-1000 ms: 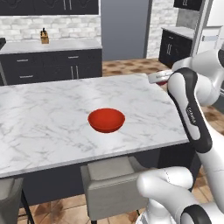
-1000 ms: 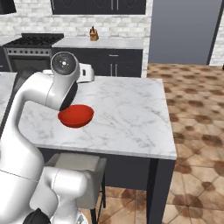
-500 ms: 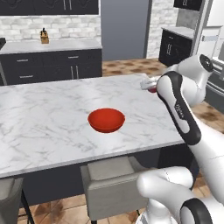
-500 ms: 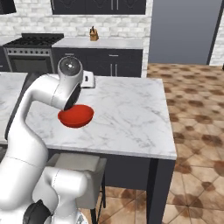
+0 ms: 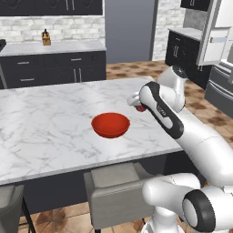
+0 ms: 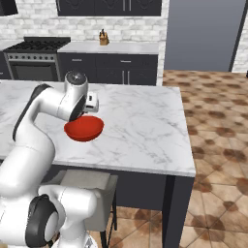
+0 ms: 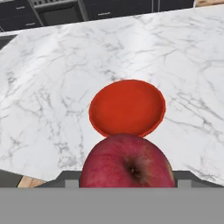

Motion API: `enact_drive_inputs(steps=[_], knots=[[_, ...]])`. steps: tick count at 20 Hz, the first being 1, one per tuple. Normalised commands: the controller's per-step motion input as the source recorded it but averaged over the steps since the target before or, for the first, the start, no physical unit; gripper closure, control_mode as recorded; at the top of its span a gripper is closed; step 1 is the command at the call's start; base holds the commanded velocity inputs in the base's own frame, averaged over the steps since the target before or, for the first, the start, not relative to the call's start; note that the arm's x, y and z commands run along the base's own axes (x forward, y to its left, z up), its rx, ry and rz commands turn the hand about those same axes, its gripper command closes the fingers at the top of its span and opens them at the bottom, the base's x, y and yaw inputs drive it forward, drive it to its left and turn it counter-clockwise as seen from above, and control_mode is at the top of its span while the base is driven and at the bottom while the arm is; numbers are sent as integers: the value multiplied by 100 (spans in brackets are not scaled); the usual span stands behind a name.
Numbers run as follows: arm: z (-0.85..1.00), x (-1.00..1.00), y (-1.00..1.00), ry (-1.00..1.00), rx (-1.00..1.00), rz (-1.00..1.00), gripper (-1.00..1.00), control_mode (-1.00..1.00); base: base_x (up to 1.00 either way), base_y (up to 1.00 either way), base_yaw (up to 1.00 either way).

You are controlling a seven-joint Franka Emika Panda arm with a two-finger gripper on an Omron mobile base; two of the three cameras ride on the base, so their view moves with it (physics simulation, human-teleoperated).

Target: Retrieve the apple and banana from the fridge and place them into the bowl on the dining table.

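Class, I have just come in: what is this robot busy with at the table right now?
The robot arm is carrying the apple in its pincer over the dining table, toward the bowl. The hand view shows the dark red fruit held close to the camera, with the empty red bowl just ahead of it on the marble top. Nothing lies in the bowl yet. The fridge stands open at the far right of the left base view.
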Motion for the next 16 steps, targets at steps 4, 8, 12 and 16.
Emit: enact_drive_inputs(steps=[4, 8, 12, 16], knots=[[-66, 34, 43, 19, 0, 0, 100, -100, 0, 0, 0], [-43, 28, 36, 10, 0, 0, 100, -100, 0, 0, 0], [-21, 14, 25, 0, -1, -4, 100, -100, 0, 0, 0], [-37, 27, 12, -10, -8, -5, 100, -100, 0, 0, 0]])
